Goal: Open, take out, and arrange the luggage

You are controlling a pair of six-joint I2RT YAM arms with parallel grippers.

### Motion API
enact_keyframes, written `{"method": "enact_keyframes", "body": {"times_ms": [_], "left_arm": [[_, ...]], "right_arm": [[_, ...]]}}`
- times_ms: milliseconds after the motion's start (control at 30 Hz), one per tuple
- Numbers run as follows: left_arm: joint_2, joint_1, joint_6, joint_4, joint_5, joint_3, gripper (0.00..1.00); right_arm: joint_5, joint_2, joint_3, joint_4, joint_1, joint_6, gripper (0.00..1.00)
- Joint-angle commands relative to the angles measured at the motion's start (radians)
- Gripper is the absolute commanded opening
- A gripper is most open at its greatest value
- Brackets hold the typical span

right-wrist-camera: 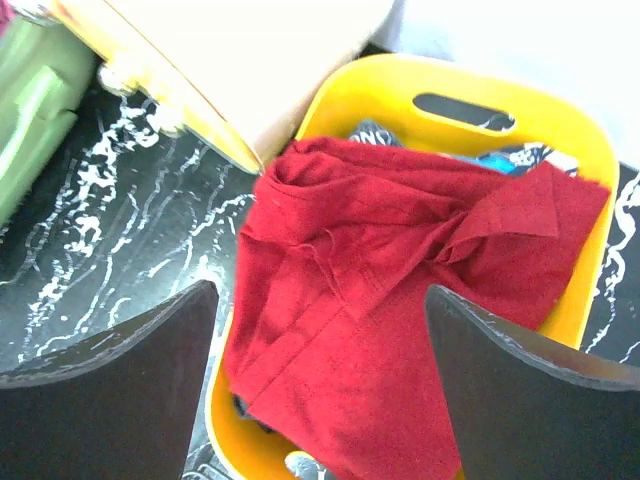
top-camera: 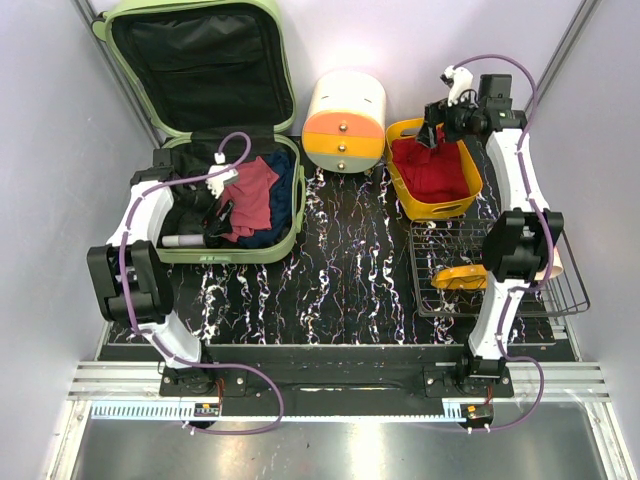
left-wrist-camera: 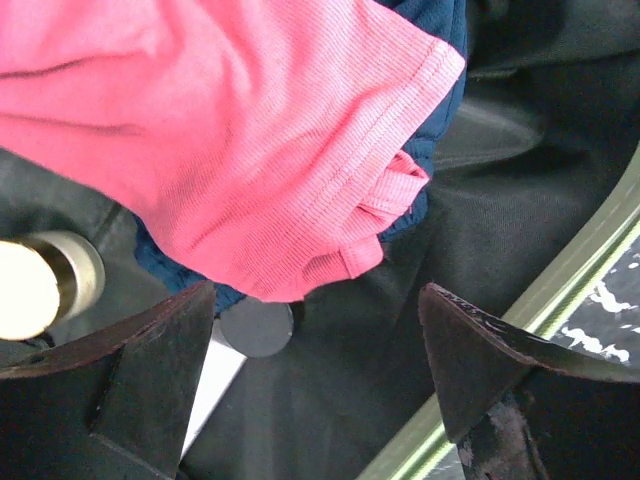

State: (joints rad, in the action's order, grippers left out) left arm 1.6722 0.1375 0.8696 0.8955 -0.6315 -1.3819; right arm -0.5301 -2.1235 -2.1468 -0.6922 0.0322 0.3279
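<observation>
**Luggage (top-camera: 240, 256):** open at the far left of the tabletop (top-camera: 350, 280), lid thrown back, black lining exposed. Packed with a pink garment (left-wrist-camera: 250, 130) over a navy garment (left-wrist-camera: 450, 30), plus a pale-capped cylinder (left-wrist-camera: 40, 285) near the front.

**Left hand (left-wrist-camera: 318, 295):** lowered into the lower shell, fingers spread, nothing between them, just beside the pink hem.

**Right hand (right-wrist-camera: 320, 290):** spread and empty, hovering above the red garment (right-wrist-camera: 400, 280) in the yellow bin (right-wrist-camera: 590, 150), next to the cream-and-orange drawer box (top-camera: 345, 120).

**Probable hazards:**
- A pinch at the hem gathering the navy layer too, with both lifted as one bundle.
- A fingertip catching loose lining instead of cloth.
- A trailing garment dragged across the shell rim and knocking the cylinder.

**Cause in each case:** overlapping layers and a grasp taken too low.
</observation>
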Motion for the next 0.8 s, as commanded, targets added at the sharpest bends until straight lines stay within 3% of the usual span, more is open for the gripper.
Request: {"method": "enact_keyframes", "body": {"times_ms": [0,267,400,433,467,600,667,700,767], "left_arm": [[0.078,-0.021,0.281,0.031,-0.065,-0.095,0.87],[0.158,-0.101,0.387,0.030,-0.027,-0.101,0.93],[0.213,-0.107,0.368,-0.004,0.019,-0.118,0.85],[0.219,-0.107,0.365,-0.004,0.026,-0.124,0.81],[0.227,-0.105,0.365,-0.004,0.027,-0.131,0.67],[0.210,-0.102,0.365,-0.004,0.006,-0.144,0.33],[0.207,-0.101,0.350,-0.004,0.001,-0.154,0.24],[0.208,-0.102,0.333,-0.003,0.001,-0.172,0.12],[0.205,-0.102,0.281,0.005,-0.016,-0.198,0.02]], "right_arm": [[-0.076,0.097,0.022,0.019,-0.028,-0.029,0.93],[-0.097,0.132,0.048,0.039,-0.026,-0.072,0.93],[-0.099,0.149,0.071,0.051,-0.028,-0.081,0.93],[-0.097,0.151,0.074,0.051,-0.026,-0.082,0.93],[-0.097,0.154,0.074,0.051,-0.026,-0.082,0.93],[-0.107,0.155,0.082,0.056,-0.028,-0.084,0.93],[-0.111,0.154,0.085,0.065,-0.028,-0.092,0.92],[-0.113,0.152,0.085,0.068,-0.026,-0.095,0.92],[-0.119,0.154,0.084,0.077,-0.028,-0.096,0.92]]}}
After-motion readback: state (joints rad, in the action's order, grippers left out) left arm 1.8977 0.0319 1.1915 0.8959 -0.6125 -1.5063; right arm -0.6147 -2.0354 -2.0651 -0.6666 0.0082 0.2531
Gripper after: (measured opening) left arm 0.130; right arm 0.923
